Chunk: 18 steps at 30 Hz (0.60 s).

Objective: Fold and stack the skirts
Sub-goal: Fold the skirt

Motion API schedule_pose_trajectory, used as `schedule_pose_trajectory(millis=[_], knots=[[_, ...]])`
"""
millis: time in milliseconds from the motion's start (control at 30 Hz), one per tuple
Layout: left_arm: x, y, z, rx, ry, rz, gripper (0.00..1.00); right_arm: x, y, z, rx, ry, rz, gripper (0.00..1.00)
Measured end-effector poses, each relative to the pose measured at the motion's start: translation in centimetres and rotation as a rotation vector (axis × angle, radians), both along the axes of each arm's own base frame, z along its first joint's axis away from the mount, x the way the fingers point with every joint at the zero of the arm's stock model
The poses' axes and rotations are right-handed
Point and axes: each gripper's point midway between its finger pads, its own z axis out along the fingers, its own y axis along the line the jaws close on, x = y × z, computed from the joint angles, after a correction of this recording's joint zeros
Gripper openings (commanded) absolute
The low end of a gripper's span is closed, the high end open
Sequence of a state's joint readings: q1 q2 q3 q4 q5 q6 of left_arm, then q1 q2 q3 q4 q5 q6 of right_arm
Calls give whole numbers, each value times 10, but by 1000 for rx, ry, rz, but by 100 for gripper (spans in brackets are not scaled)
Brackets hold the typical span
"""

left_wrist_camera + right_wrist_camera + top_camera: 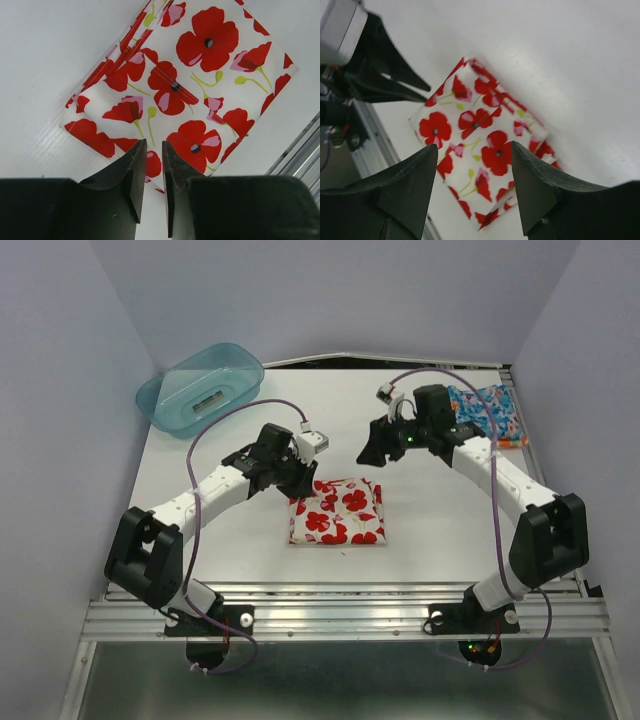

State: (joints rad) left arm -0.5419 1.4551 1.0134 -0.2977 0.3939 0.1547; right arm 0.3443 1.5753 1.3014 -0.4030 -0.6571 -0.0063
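Note:
The white skirt with red poppies (337,511) lies folded into a small rectangle at the table's middle front. It also shows in the left wrist view (200,75) and the right wrist view (475,120). My left gripper (300,480) hovers at its back-left corner, jaws almost together with a narrow gap and nothing between them. My right gripper (372,452) hangs above and behind the skirt (474,146), open wide and empty. The blue flowered skirt (487,412) lies at the back right. An orange edge (512,443) peeks from under it.
A translucent teal tub (200,388) stands at the back left corner. The table's metal rail (340,615) runs along the front edge. Purple walls close in the left, back and right sides. The left arm (385,65) shows in the right wrist view.

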Motion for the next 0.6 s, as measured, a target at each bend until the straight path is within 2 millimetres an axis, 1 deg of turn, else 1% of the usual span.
schedule_pose_trajectory(millis=[33,67,100,167,233,300,367,400,433,533,600], knots=[[-1,-1,-3,-10,10,13,29,-21,6,-9,32,54,33,65],[-1,-2,-5,-23,22,26,29,-34,9,-21,51,107,54,65],[0,-4,-7,-44,34,48,28,-43,10,-32,55,149,62,65],[7,-7,-10,-77,46,82,26,-63,8,-64,54,277,66,65],[17,-5,-18,-88,57,122,26,-82,4,-94,43,388,57,65],[25,-1,-32,-84,88,160,25,-94,-1,-113,24,454,48,64],[30,1,-46,-76,117,185,25,-97,-2,-126,7,486,42,63],[32,4,-58,-63,146,201,25,-95,-3,-132,-2,491,37,62],[32,6,-63,-57,158,208,25,-94,-4,-138,-14,500,31,62],[32,10,-85,-30,215,229,25,-86,-7,-161,-67,525,1,61],[36,9,-88,-29,228,230,25,-78,-7,-167,-81,525,-8,61]])
